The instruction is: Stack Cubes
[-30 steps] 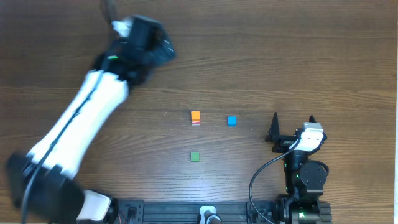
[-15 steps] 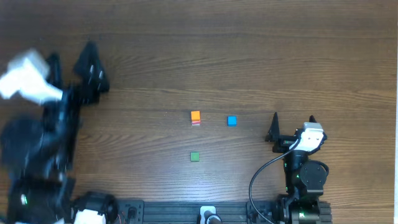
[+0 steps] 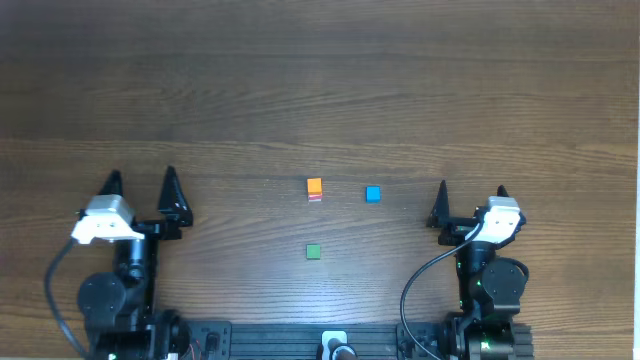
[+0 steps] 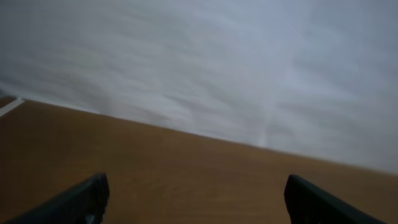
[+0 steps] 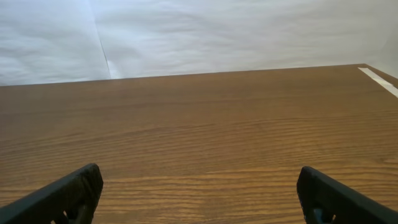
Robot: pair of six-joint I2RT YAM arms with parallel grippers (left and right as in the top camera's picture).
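Left pincer (image 3: 141, 185) and right pincer (image 3: 471, 192) are standing wide open, holding nothing — any careless sweep toward the blue cube (image 3: 373, 194) would be risking toppling the neighbouring orange-topped stack (image 3: 314, 188) (seemingly two cubes).

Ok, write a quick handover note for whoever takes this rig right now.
Left gripper: open, empty, near its base.
Right gripper: open, empty, near its base.
Orange cube appears to sit on a red cube mid-table. Blue cube lies beside them toward the right arm, green cube nearer the bases, both loose.
Done: one two-cube stack, it seems.
Left: add blue and green.
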